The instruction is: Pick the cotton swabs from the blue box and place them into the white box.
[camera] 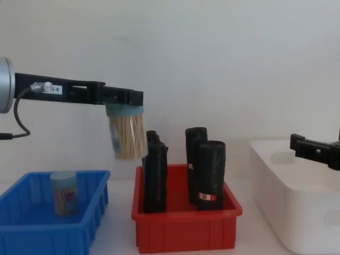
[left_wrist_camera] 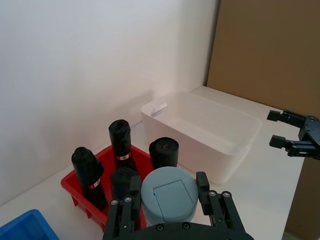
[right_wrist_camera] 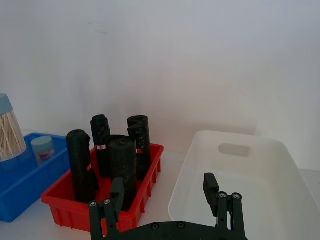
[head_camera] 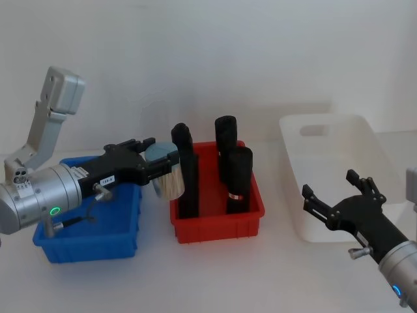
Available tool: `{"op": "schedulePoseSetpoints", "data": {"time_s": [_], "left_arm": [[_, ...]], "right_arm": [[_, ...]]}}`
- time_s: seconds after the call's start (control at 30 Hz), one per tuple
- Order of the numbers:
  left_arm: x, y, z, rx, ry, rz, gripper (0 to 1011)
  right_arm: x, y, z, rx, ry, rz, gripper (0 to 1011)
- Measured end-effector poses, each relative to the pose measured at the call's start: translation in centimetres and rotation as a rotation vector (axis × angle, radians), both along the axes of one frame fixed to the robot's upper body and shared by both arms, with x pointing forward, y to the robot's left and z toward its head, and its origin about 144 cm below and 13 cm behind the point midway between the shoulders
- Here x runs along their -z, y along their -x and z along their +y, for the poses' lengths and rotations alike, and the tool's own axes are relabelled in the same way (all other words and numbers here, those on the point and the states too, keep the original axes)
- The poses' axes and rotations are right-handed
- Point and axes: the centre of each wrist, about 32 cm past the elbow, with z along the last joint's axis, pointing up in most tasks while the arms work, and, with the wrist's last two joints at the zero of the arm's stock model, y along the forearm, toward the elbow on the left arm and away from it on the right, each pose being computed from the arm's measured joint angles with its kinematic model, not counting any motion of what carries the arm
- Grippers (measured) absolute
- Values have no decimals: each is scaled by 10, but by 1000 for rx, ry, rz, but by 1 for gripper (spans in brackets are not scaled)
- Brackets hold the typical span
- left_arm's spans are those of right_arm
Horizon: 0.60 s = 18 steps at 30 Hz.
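Observation:
My left gripper (head_camera: 161,164) is shut on the pale blue cap of a jar of cotton swabs (head_camera: 167,181). The jar (camera: 127,135) hangs high above the left edge of the red bin, past the blue box (head_camera: 91,248). From the left wrist view its cap (left_wrist_camera: 169,196) sits between the fingers. A second jar of cotton swabs (camera: 65,193) stands upright in the blue box (camera: 42,239). The white box (head_camera: 290,153) stands at the right. My right gripper (head_camera: 335,189) is open, low at the white box's near side.
The red bin (head_camera: 218,228) sits between the two boxes and holds several tall black rolls (camera: 204,170) that reach nearly to the held jar's base. A white wall rises right behind the table. Bare tabletop lies in front of the bins.

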Motion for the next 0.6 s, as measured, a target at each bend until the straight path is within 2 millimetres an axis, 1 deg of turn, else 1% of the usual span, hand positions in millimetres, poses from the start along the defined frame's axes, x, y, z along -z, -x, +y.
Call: {"op": "schedulePoseSetpoints", "data": {"time_s": [0.4, 0.6], "left_arm": [[-9, 2, -6, 80, 24, 7, 669], [-11, 2, -8, 102, 30, 9, 669]], "right_arm": [[0, 0, 0, -3, 0, -1, 1001], [-2, 1, 1, -39, 8, -6, 1001]]}}
